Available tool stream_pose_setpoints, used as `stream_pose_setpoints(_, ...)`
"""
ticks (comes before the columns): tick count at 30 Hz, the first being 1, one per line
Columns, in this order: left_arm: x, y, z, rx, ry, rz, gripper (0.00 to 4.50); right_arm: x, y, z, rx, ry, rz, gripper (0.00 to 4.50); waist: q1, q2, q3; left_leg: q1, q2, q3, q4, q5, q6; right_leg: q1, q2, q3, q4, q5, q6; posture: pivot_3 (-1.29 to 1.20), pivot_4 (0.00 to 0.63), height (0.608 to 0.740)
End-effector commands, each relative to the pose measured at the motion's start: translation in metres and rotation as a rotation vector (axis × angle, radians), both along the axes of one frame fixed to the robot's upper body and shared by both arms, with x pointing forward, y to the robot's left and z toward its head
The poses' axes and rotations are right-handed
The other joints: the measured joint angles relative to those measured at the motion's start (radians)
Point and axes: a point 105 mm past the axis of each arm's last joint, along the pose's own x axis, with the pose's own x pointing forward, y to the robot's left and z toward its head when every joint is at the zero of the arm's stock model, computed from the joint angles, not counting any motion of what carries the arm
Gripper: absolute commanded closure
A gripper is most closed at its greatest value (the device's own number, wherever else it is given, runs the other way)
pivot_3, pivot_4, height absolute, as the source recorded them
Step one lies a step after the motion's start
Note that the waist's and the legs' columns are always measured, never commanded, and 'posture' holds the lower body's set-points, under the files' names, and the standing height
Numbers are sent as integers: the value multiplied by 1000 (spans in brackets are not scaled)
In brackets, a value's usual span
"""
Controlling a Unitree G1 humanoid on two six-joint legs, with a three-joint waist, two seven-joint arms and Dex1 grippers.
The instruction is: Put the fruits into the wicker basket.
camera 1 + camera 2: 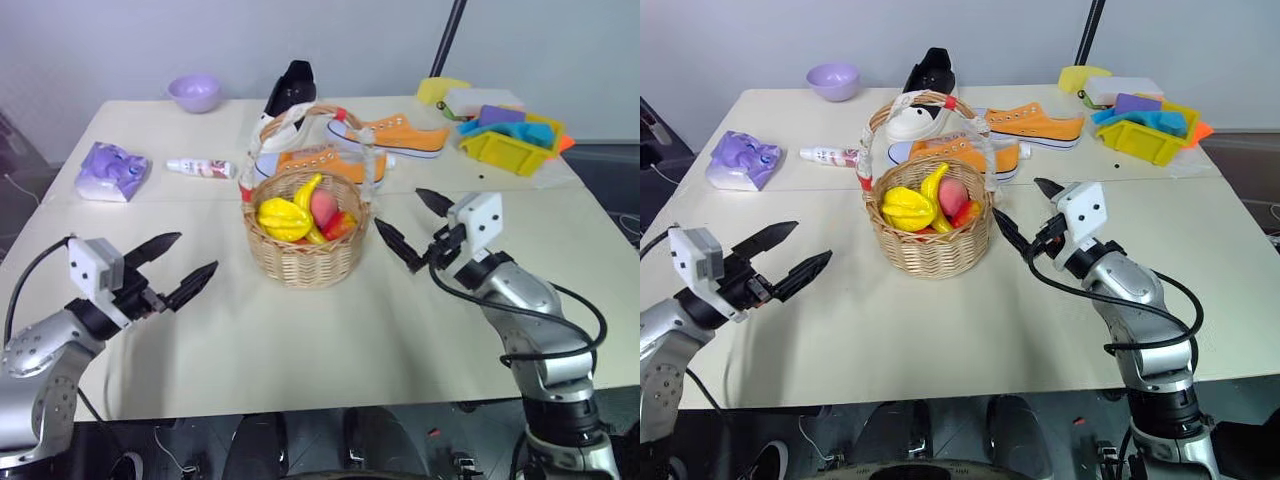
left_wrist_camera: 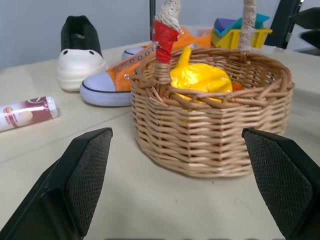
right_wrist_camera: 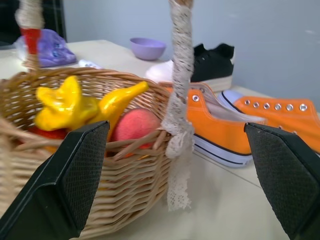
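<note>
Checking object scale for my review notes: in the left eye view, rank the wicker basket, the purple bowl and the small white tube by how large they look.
1. wicker basket, clearly largest
2. purple bowl, though it sits farther from the camera
3. white tube, smallest

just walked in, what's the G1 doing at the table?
It is loading toy fruits into the wicker basket. A starfruit, banana and peach already lie inside, and no fruit is visible on the table around it. Both grippers are open and hold nothing: the left gripper hangs to the basket's left, the right gripper to its right. Orange sneakers sit behind the basket.
</note>
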Motion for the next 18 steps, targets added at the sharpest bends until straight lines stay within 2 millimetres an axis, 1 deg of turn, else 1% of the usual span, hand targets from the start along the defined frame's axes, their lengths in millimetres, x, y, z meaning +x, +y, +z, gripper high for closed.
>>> stream_pose_setpoints(1, -5, -6, 16, 28, -73, -32, 53, 12, 14, 18, 36, -2, 7, 0, -7, 0, 0, 0, 0, 0, 0, 0, 0, 0, 0, 0, 0, 0, 0, 0, 150, 740)
stream_pose_setpoints(4, -11, -12, 14, 32, -62, -87, 53, 26, 24, 24, 22, 34, 15, 0, -11, 0, 0, 0, 1, 1, -1, 0, 0, -1, 1, 0, 0, 0, 0, 0, 150, 740)
stream_pose_setpoints(6, -11, -13, 14, 35, -64, -92, 53, 35, 26, 27, 22, 62, -4, 0, -10, 1, 0, 0, 1, 1, -3, 0, 0, -2, 1, 0, 0, 0, 0, 0, 150, 740)
stream_pose_setpoints(7, -11, -14, 15, 43, -72, -97, 53, 39, 30, 32, 38, 73, 7, 0, -9, 1, 0, 0, 1, 1, -3, 0, 0, -3, 2, 0, 1, 1, 1, 0, 150, 740)
stream_pose_setpoints(10, -9, -17, 16, 39, -76, -110, 53, 43, 36, 38, 52, 112, 34, 0, -7, 1, 0, 0, 1, 1, -3, 0, 0, -3, 2, 0, 2, 1, 1, 0, 150, 740)
stream_pose_setpoints(11, -8, -17, 17, 36, -79, -113, 53, 45, 39, 31, 36, 137, 46, 0, -7, 1, 0, 0, 1, 1, -3, 0, 0, -3, 2, 0, 2, 1, 1, 0, 150, 740)
stream_pose_setpoints(13, -7, -17, 16, 33, -84, -115, 53, 48, 44, 22, -21, 136, 61, 0, -7, 0, 0, -1, 1, 1, -3, 0, 0, -3, 1, 0, 1, 1, 1, 0, 150, 740)
stream_pose_setpoints(14, -6, -17, 15, 34, -84, -114, 53, 48, 46, 22, -35, 121, 73, 0, -8, 0, 0, -1, 1, 2, -3, 0, 0, -3, 1, 0, 1, 1, 1, 0, 150, 740)
stream_pose_setpoints(17, -6, -19, 12, 29, -79, -116, 53, 53, 51, 30, 16, 104, 75, 0, -10, 0, 0, -1, 1, 2, -3, 0, 0, -3, 1, 0, 1, 1, 2, 0, 150, 740)
stream_pose_setpoints(18, -6, -21, 11, 25, -77, -117, 10, 55, 52, 30, 37, 109, 72, 247, -11, 0, 0, -1, 1, 2, -3, 0, 0, -3, 1, 0, 1, 2, 3, 0, 150, 740)
